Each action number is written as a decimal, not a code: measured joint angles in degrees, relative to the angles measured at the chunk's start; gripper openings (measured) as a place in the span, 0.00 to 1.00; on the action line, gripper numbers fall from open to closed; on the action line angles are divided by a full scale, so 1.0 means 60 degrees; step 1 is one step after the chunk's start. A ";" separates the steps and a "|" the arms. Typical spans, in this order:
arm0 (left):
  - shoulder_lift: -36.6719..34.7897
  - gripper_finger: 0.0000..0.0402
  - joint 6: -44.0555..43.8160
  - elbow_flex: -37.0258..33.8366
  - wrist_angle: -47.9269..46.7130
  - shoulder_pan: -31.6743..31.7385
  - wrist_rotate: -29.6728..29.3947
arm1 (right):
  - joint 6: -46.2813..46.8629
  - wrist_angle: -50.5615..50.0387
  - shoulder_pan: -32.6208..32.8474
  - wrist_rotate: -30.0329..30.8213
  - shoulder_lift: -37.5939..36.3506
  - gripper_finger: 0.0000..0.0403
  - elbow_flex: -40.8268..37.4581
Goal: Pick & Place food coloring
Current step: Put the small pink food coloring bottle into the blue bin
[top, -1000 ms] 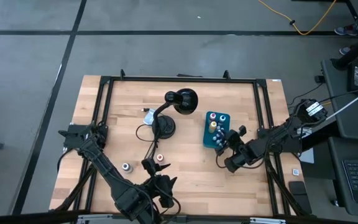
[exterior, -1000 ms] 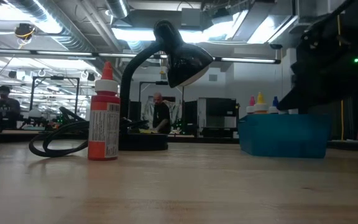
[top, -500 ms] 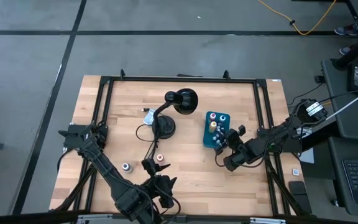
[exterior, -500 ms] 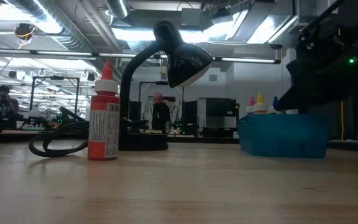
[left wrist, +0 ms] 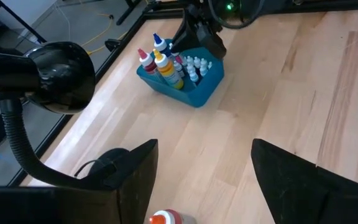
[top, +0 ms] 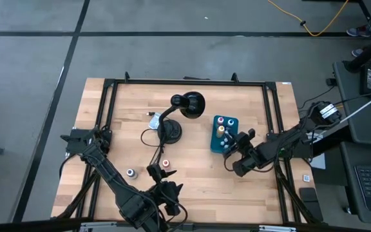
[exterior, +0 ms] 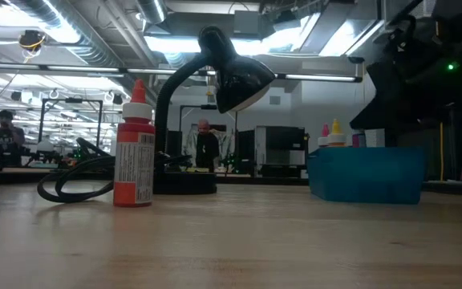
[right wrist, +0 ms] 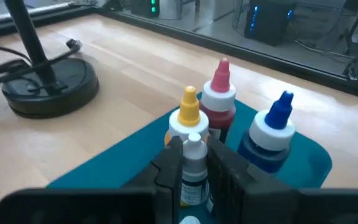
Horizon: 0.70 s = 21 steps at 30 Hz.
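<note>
Right gripper (right wrist: 194, 163) is clamped on a small white dropper bottle (right wrist: 194, 165) above the teal box (right wrist: 303, 155). High view: that box (top: 223, 135) sits right of tabletop centre; left gripper (top: 160, 181), jaws apart and empty, waits near the front edge. Low view: a red bottle (exterior: 135, 146) stands beside the desk lamp (exterior: 215, 72).

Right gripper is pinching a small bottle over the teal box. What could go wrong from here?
1. The right gripper holds the small white-capped bottle right beside the yellow-capped bottle and red bottle; a sideways move could tip them.
2. Its grip looks narrow; the bottle might slip into the teal box.
</note>
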 joint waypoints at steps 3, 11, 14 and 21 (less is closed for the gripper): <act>0.0004 0.63 0.0000 0.0000 0.0000 0.0000 0.0059 | 0.0019 0.0011 -0.0012 0.0036 -0.0131 0.16 0.0000; 0.0004 0.63 0.0076 0.0000 0.0000 0.0000 0.0197 | -0.0033 0.0044 -0.0439 -0.0698 -0.0141 0.17 0.0000; 0.0004 0.63 0.0079 0.0000 0.0000 0.0000 0.0201 | -0.0052 0.0044 -0.0430 -0.0739 -0.0141 0.17 0.0000; 0.0007 0.63 0.0102 0.0000 0.0000 0.0017 0.0146 | -0.1093 0.0710 -0.0430 -0.1122 -0.0139 0.17 0.0005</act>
